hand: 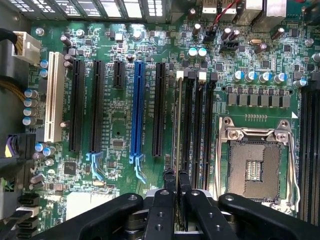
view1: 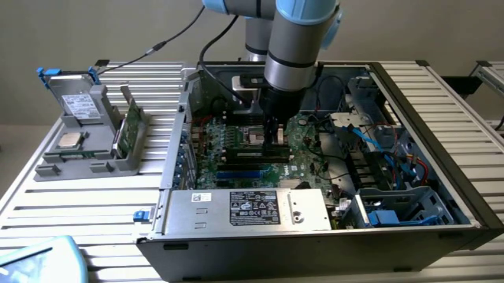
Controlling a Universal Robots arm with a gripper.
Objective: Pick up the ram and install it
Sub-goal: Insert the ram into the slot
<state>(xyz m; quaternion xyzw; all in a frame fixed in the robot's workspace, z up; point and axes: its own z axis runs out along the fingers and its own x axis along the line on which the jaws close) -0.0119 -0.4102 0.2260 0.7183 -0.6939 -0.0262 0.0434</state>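
Exterior view: we log tool (view1: 274,137) lowered inside open computer case (view1: 441,147), over motherboard (view1: 236,162). Gray fixture (view1: 87,162) with green cards sits on slatted desk (view1: 79,206), exterior view's left, apart from case.

Wrist view: we log tool (hand: 176,177) fingers nearly together, clamped on ram (hand: 178,125). Ram seen edge-on, standing along memory slot, just beside empty black memory slots (hand: 197,125), between blue expansion slot (hand: 137,110) and open CPU socket (hand: 255,170).

There's the glossy green circuit-board motherboard (hand: 120,150), a bright bare-metal socket frame (hand: 255,134) gleaming, the matt black gripper (hand: 176,176), a thin dull dark-green ram stick (hand: 178,125), and a ribbed satin-metal table (view1: 79,203).
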